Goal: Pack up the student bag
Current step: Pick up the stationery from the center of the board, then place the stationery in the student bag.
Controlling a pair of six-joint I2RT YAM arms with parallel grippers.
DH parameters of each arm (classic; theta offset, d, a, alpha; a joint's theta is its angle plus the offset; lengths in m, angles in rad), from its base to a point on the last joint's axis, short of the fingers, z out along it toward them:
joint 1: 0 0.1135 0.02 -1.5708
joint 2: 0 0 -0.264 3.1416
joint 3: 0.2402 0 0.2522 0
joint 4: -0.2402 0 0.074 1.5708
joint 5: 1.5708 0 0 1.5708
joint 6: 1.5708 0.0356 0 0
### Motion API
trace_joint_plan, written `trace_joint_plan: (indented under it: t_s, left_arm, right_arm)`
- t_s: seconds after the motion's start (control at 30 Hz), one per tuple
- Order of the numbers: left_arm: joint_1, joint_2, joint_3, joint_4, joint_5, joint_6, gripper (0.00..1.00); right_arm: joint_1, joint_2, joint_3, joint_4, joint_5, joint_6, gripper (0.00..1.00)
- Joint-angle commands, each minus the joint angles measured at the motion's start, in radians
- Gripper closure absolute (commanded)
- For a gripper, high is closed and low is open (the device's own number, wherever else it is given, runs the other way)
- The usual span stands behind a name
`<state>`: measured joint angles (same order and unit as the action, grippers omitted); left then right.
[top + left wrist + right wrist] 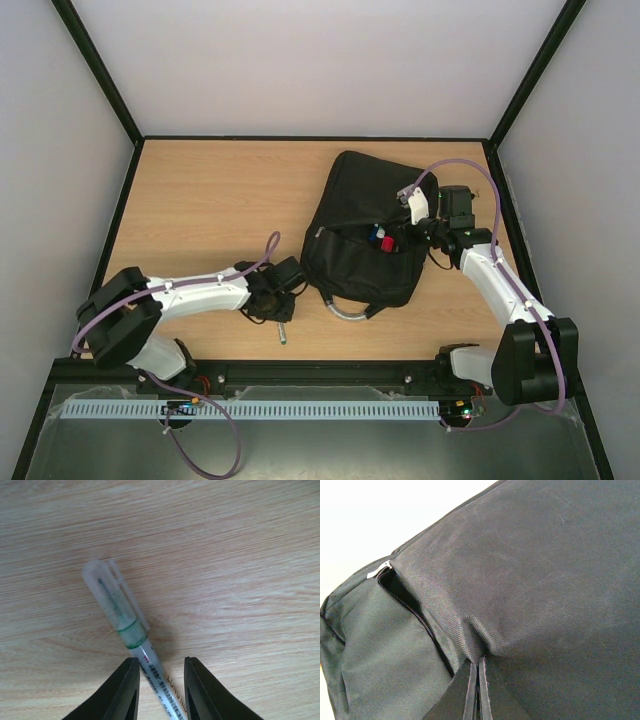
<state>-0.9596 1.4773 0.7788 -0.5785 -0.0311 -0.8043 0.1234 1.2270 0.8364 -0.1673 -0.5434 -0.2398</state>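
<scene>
Left of the student bag (365, 225), the left gripper (160, 666) straddles a green-banded pen (120, 615); I cannot tell whether it clamps. Grip firmly before lifting. The bag lies on the table (200, 200), and the right gripper (479, 682) pinches its fabric beside the pocket opening (412, 612).

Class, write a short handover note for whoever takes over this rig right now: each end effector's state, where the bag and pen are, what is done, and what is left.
Left end effector: open, with a finger on either side of a green-banded pen lying on the table; not yet gripped.
Right end effector: shut on the student bag fabric beside its open zipper, apparently holding the pocket open.
Done: pocket unzipped; small red and blue items sit in it.
Left: probably grip the pen, carry it to the pocket and drop it in; zipping up may follow.
</scene>
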Motion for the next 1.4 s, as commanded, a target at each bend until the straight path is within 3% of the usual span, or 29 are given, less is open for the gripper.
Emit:
trace_joint_plan:
  t_s: [0.0, 0.23, 0.5, 0.73, 0.9, 1.1, 1.37]
  left_arm:
    - [-0.002, 0.035, -0.004, 0.015, 0.031, 0.027, 0.76]
    - [-0.005, 0.061, -0.003, -0.014, 0.031, 0.046, 0.77]
    - [-0.006, 0.049, 0.008, -0.055, -0.004, 0.07, 0.88]
    - [-0.006, -0.014, 0.168, -0.193, -0.088, 0.122, 0.95]
    - [-0.029, -0.077, 0.295, -0.015, 0.085, 0.153, 0.97]
    - [-0.017, 0.136, 0.497, 0.067, 0.226, 0.21, 0.98]
    - [0.034, 0.375, 0.677, 0.099, 0.242, 0.256, 0.98]
  right_arm:
    - [-0.006, -0.007, 0.019, -0.011, -0.061, -0.006, 0.99]
    - [-0.005, -0.01, 0.021, -0.014, -0.061, -0.007, 0.99]
    - [-0.006, -0.007, 0.02, -0.014, -0.064, -0.007, 0.99]
    - [-0.007, -0.01, 0.021, -0.014, -0.065, -0.009, 0.99]
    - [-0.007, -0.009, 0.022, -0.013, -0.068, -0.014, 0.99]
    - [-0.006, -0.015, 0.02, -0.014, -0.067, -0.015, 0.99]
    - [-0.006, -0.026, 0.013, -0.009, -0.068, -0.011, 0.99]
